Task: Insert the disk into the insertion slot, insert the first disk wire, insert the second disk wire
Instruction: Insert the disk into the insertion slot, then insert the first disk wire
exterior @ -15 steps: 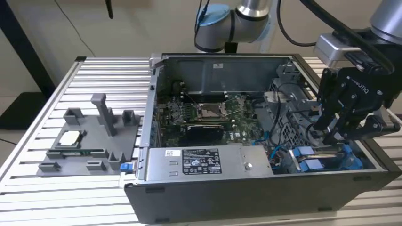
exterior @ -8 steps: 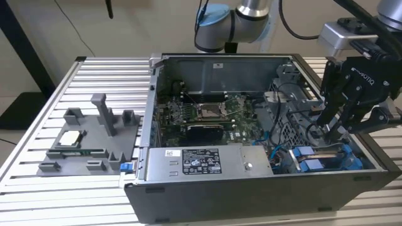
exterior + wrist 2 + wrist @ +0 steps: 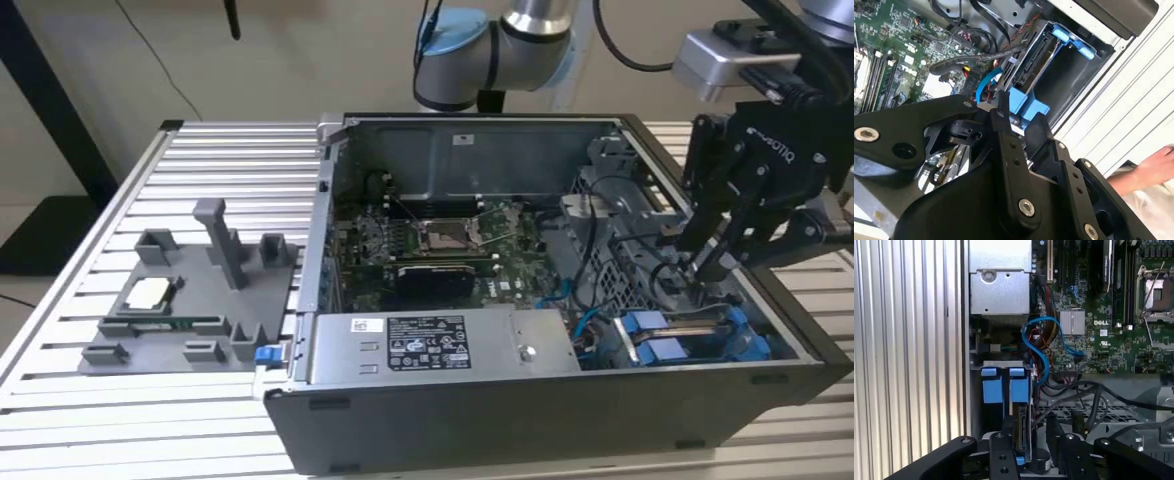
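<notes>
The disk [image 3: 691, 327] sits down in the insertion slot [image 3: 781, 345] at the case's corner on the exterior view's right, and its blue carrier tabs [image 3: 654, 333] stick up. In both wrist views the tabs [image 3: 1074, 42] [image 3: 992, 388] and the disk's connector edge [image 3: 1035, 62] [image 3: 1022, 427] show. My black gripper [image 3: 705, 252] hangs just above the slot. Its fingers [image 3: 1040, 131] stand apart over the carrier, open, with nothing seen between them. A loose blue wire [image 3: 1038, 347] [image 3: 985, 82] and a black cable [image 3: 979, 57] lie next to the connector edge, unplugged as far as I can see.
The open case [image 3: 400, 430] holds a green motherboard [image 3: 454, 235] and a silver power-supply box [image 3: 427, 345] beside the slot. A grey fixture [image 3: 200, 300] lies on the slatted table at the exterior view's left. A person's hand [image 3: 1154, 165] rests outside the case.
</notes>
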`<state>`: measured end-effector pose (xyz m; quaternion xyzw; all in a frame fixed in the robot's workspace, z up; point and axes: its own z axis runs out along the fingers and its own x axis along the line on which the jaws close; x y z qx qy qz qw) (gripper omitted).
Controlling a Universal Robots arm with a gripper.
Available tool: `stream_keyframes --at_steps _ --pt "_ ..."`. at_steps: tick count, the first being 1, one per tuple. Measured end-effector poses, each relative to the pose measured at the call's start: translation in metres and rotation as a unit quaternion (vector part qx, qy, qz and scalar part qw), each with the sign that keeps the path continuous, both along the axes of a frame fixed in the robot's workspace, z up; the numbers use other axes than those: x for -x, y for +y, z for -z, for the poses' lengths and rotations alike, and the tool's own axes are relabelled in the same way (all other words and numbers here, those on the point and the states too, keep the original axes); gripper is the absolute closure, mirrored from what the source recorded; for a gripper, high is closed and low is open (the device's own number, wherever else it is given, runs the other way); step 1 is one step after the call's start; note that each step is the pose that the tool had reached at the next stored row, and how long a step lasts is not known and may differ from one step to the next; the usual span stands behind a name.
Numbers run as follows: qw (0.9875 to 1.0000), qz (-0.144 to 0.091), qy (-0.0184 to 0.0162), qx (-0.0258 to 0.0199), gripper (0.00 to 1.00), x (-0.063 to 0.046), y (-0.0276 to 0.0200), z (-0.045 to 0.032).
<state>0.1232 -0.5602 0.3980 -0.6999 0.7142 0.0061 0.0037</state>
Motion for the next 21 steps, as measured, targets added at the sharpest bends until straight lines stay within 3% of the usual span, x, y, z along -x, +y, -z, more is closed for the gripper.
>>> stream_keyframes --at_steps 12,16,21 --pt "1.0000 0.001 -0.0002 -0.0073 0.60 0.004 0.0165 -0.0014" --pt "0.9999 0.002 -0.0005 -0.0131 0.60 0.004 0.0211 -0.0012" --pt "0.9999 0.004 -0.0006 -0.0161 0.60 0.004 0.0254 0.0035"
